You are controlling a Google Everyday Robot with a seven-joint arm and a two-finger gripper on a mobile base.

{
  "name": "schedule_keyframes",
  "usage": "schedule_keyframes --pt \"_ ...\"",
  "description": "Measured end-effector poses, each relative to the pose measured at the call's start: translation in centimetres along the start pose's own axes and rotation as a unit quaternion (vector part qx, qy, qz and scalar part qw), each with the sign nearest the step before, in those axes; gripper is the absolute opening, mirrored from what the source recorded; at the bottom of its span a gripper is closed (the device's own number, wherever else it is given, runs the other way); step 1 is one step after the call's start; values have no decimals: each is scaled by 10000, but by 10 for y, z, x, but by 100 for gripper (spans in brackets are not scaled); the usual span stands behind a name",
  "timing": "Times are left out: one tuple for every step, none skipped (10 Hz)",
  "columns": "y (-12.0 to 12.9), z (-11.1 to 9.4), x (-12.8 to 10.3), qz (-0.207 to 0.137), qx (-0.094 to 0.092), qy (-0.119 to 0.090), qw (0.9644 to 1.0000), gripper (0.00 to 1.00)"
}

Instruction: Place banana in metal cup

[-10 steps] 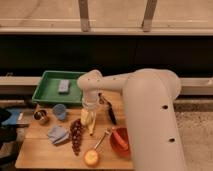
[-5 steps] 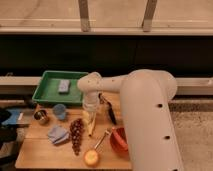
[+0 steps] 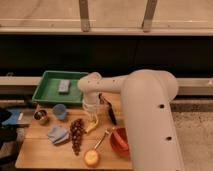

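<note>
The banana [image 3: 92,123] is pale yellow and lies on the wooden table [image 3: 40,152] near its middle. My gripper [image 3: 90,112] points down right over the banana's upper end, at or just above it. The metal cup [image 3: 41,117] is small and silver-grey and stands at the table's left edge, well left of the gripper. The light blue cup [image 3: 60,111] stands between the metal cup and the gripper.
A green tray [image 3: 50,94] holding a grey sponge [image 3: 63,86] sits at the back left. Dark grapes [image 3: 76,135], a blue cloth [image 3: 58,134], a round orange fruit [image 3: 91,158], a red bowl [image 3: 120,141] and a black utensil [image 3: 110,113] lie around the banana.
My gripper has come down a little toward the banana. The banana has turned a little, and the cups have not moved.
</note>
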Motion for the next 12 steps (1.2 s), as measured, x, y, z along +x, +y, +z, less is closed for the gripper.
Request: schedule_keyframes --pt "-3 -9 3 28 27 -160 9999 0" --pt "-4 -24 6 54 52 -379 9993 0" --pt "-4 -31 7 55 61 -470 9989 0" --pt "-7 -45 11 96 77 -666 9977 0" --pt "-8 -49 11 91 90 -771 9969 0" --pt "-10 -57 8 68 100 -963 9953 0" --pt "-16 -69 8 89 147 -1144 9933 0" --pt "-20 -86 7 83 193 -1319 9910 0" --pt "-21 -105 3 46 253 -1475 9887 0" --pt "-21 -120 -2 -9 318 -1597 9867 0" --pt "-22 -141 -9 -73 432 -1742 9837 0" --pt "-22 -164 -18 -157 584 -1906 9798 0"
